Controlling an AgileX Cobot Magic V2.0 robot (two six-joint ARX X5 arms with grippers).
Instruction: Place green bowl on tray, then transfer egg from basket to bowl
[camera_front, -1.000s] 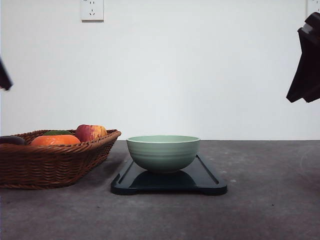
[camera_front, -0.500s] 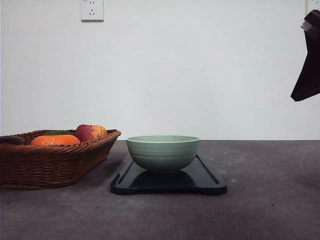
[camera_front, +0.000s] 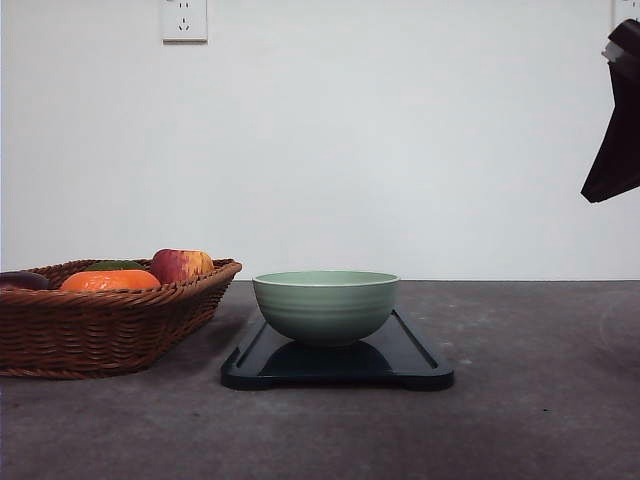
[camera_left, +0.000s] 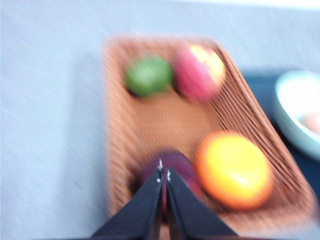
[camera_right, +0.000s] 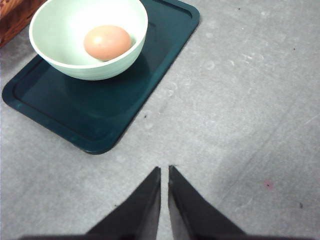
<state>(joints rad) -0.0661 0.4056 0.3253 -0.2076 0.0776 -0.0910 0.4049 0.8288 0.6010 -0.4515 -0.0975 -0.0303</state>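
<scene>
Since the egg (camera_right: 107, 42) already lies in the green bowl (camera_right: 90, 37) on the tray (camera_right: 100, 100) beside the basket (camera_front: 110, 320), both pincers, left pincer (camera_left: 163, 175) and right pincer (camera_right: 164, 172), are pressed together with nothing in them.

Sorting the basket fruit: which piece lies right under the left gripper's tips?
The dark purple fruit, directly beneath the left gripper; the orange sits beside it, while the green fruit and apple lie farther off.
</scene>
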